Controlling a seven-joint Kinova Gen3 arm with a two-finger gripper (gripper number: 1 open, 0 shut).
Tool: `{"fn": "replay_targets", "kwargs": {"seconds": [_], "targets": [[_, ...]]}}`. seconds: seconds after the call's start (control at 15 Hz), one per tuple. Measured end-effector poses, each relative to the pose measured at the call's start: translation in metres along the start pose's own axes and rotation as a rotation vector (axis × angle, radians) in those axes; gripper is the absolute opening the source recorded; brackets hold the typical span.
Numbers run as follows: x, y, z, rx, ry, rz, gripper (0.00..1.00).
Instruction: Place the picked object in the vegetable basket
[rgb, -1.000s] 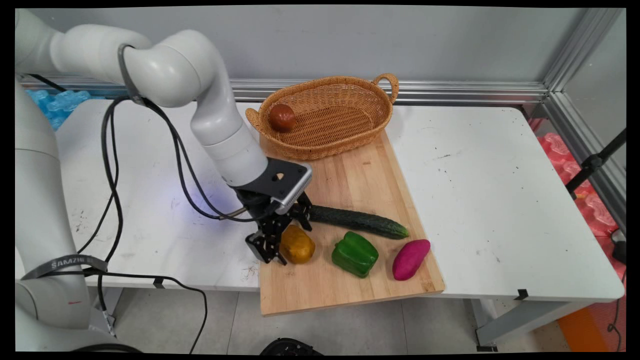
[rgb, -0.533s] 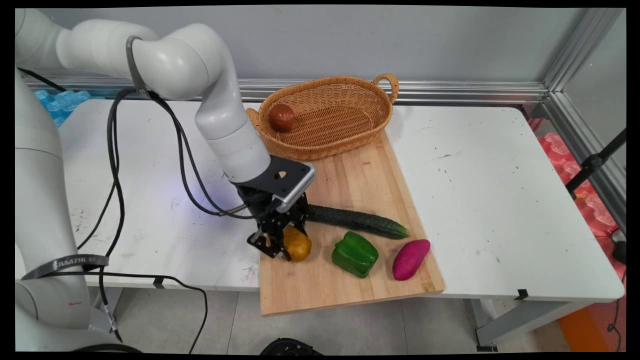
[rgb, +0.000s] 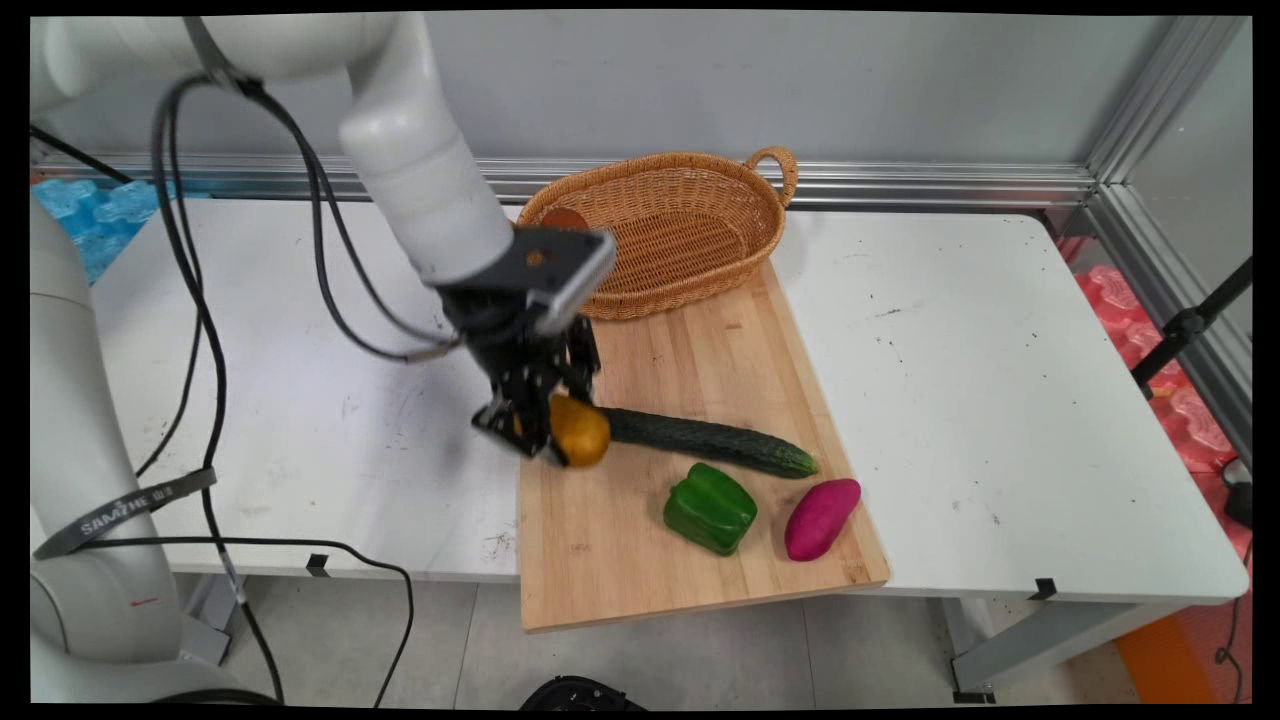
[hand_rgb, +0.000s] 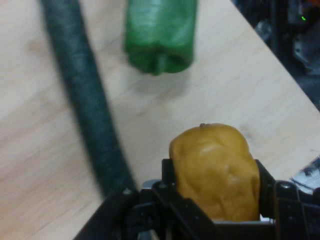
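HELD: lumpy yellow-brown potato (rgb: 580, 431) pinched between end effector (rgb: 548, 428) fingers, lifted above near-left part of pale wooden cutting board (rgb: 700, 560) on white desk (rgb: 1000, 400) | RISK: rounded skin could slip from narrow grip, judged | AROUND: long dark green cucumber (rgb: 710, 441) just right; green bell pepper (rgb: 710, 508), magenta sweet potato (rgb: 821, 518) nearer; woven wicker basket (rgb: 690, 235) far.

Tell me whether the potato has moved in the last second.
Yes. The potato, held by the gripper, rose off the cutting board toward the basket.
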Motion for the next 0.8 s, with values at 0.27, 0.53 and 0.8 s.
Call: {"fn": "replay_targets", "kwargs": {"seconds": [0.27,0.53,0.8], "targets": [[-0.005,-0.014,-0.033,0.068,0.015,-0.127,0.00],[-0.016,-0.035,-0.062,0.159,0.033,-0.288,0.00],[-0.026,-0.056,-0.079,0.236,0.051,-0.410,0.00]]}}
